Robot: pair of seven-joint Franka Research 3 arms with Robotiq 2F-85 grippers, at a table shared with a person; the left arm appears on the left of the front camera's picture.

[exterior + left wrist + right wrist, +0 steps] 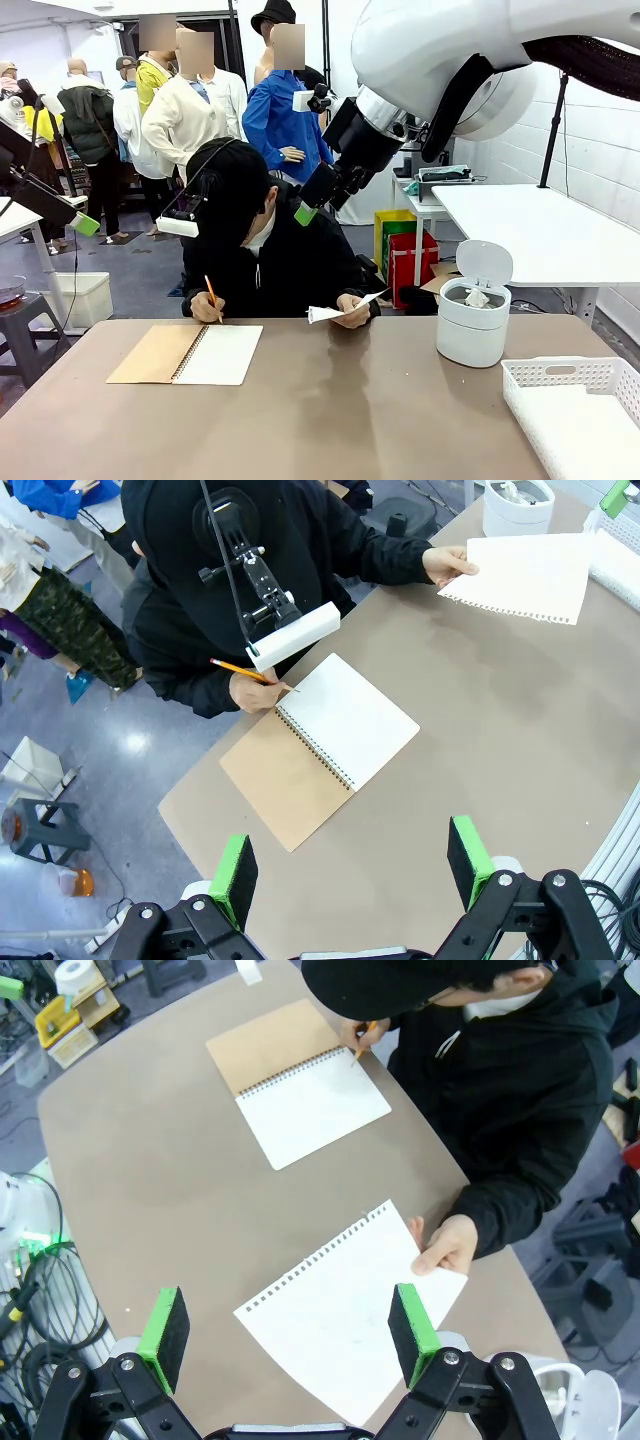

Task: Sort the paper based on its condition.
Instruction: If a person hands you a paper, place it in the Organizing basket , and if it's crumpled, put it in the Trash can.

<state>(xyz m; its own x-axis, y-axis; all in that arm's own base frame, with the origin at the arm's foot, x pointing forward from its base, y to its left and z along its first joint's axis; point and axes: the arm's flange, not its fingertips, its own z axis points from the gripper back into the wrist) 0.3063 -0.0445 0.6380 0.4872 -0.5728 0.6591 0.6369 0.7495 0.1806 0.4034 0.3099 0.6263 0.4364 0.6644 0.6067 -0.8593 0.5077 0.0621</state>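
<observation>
**Right claw point(288, 1322) spread wide above the table**

Right claw hangs high over the table point(150, 1180), jaws far apart and gripping nothing. The left claw point(352, 870) is likewise wide and empty, raised over the table's left side. A white lattice basket point(575, 400) sits at the near right corner. Farther in, a spiral notebook point(185, 353) lies open flat, its brown cover folded out beside a blank page. A white bin point(472, 320) stands to the right with its lid up. At the far edge is the paper point(330, 1310) — a white sheet with a punched edge, flat and smooth, pinched at one corner by the person's hand point(450, 1245). The person's other hand point(250, 692) holds a pencil point(240, 668) at the notebook's far edge.
</observation>
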